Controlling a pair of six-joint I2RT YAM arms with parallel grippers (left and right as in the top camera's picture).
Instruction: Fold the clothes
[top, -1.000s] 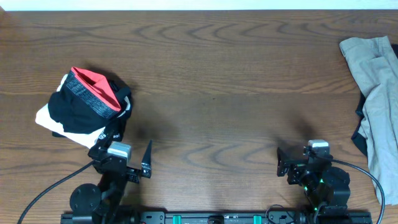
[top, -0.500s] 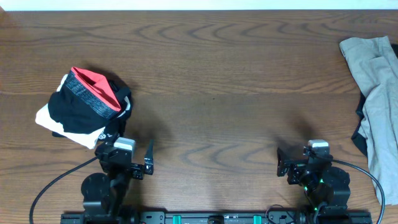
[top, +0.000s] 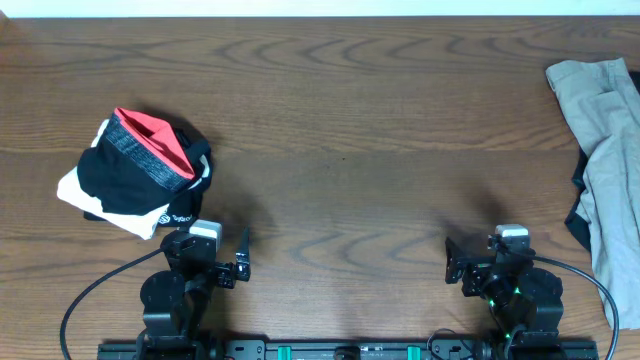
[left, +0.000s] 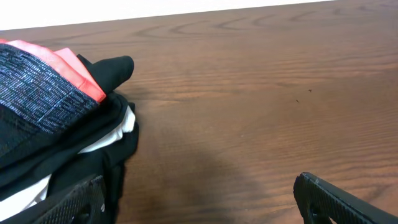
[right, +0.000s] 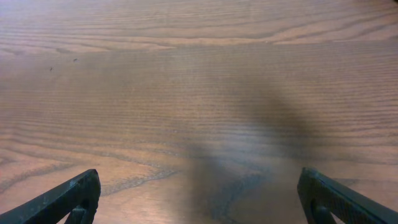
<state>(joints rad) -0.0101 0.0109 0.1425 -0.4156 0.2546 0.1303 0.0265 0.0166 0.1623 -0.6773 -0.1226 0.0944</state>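
Both grippers spread wide and empty, low over the wood-grain brown table (top: 350, 120).

Left gripper (left: 205, 202) has fingers far apart, touching nothing; right gripper (right: 199, 196) likewise, bare tabletop between its tips. At nine o'clock sits one soft bundle of black pants with a coral-red and grey knit waistband (top: 140, 165) atop a white garment (top: 75, 185). At three o'clock, one rumpled light grey garment (top: 605, 140) atop a dark one.

Overhead looks straight down on the worktop (top: 340, 120) — wrist views skim low, sharing its wood grain.
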